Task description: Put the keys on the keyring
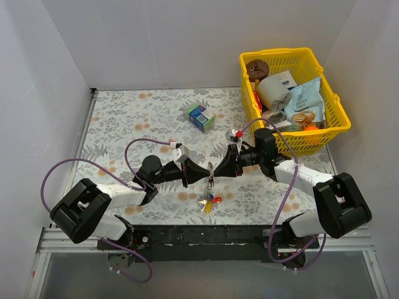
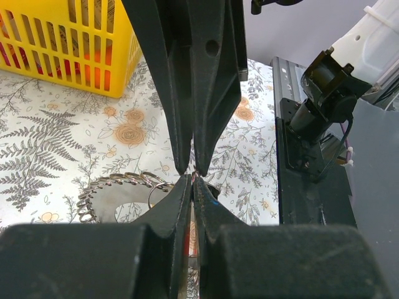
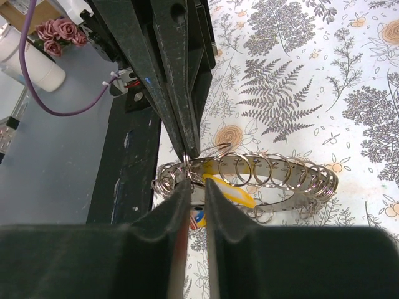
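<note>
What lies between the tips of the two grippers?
The keyring, pinched by left gripper and right gripper; the right wrist view shows it.

Both arms reach inward, forearms low, meeting tip to tip at centre; the left gripper (image 1: 204,176) and right gripper (image 1: 216,170) face each other, each with fingers pinched almost together on the keyring (image 3: 287,193).

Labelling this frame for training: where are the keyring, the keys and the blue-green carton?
keyring (image 3: 293,194): right wrist view, on its grey metal band.
keys (image 1: 209,202): top external view, on the coloured heads of the cluster.
blue-green carton (image 1: 201,116): top external view, on its upper face.
</note>
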`<control>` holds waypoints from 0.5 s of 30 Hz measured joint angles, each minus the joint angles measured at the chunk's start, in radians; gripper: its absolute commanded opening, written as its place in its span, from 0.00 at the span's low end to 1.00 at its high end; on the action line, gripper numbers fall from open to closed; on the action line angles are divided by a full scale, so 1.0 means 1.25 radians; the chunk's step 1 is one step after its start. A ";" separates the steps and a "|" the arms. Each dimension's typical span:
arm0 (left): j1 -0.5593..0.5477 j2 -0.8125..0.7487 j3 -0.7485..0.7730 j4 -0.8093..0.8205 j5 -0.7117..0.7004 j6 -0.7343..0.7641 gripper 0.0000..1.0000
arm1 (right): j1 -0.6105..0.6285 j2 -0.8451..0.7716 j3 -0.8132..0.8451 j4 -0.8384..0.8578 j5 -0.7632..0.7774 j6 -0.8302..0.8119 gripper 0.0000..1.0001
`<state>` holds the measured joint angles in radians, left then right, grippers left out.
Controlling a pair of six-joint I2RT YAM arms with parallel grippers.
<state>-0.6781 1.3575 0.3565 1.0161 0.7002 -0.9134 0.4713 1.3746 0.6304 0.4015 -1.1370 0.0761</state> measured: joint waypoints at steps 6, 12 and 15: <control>0.000 0.000 0.002 -0.005 0.002 0.000 0.00 | 0.000 0.017 0.001 0.013 -0.015 0.015 0.01; 0.000 0.000 0.002 -0.005 0.002 0.000 0.00 | 0.000 0.020 0.001 0.014 -0.020 0.019 0.01; 0.000 0.000 0.002 -0.005 0.002 0.000 0.00 | 0.000 0.020 0.001 0.013 -0.020 0.017 0.01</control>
<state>-0.6781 1.3575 0.3584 1.0096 0.7025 -0.9134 0.4713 1.3998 0.6319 0.4175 -1.1625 0.0975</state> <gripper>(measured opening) 0.024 0.023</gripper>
